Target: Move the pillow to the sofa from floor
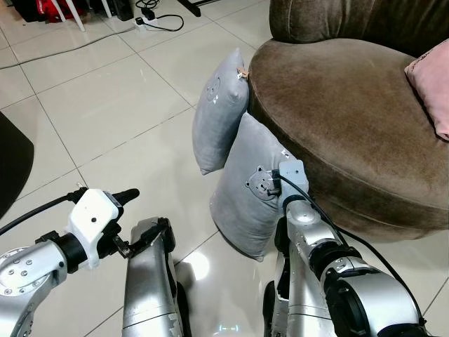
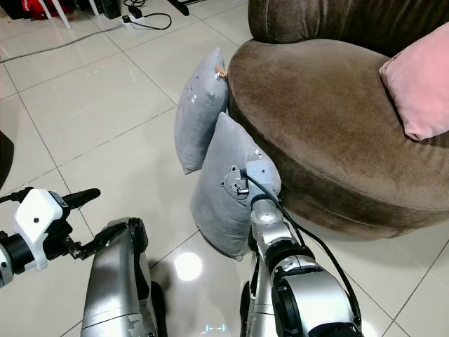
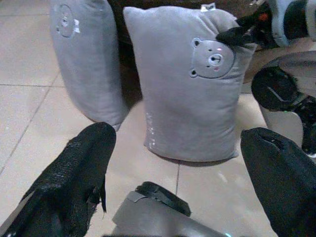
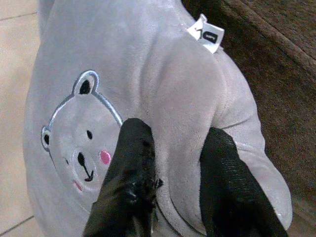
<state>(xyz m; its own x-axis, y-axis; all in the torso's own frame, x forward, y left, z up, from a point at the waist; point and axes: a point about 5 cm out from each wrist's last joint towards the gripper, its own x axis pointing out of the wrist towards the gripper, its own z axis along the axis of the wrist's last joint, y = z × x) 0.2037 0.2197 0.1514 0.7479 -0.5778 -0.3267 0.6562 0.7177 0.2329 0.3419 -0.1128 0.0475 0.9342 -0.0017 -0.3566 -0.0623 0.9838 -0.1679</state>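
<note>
On pillow (image 4: 163, 89), right fingers (image 4: 133, 163) pinching.

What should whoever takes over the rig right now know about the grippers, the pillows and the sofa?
Right gripper: fingers pinching a fold at the top of the near pillow, by its bear patch.
Left gripper: open, high over the floor, aimed at the pillows, holding nothing.
Near pillow and far pillow: upright on the floor against the sofa.
Done: grasp started.
Left: lift pillow onto the sofa.
</note>
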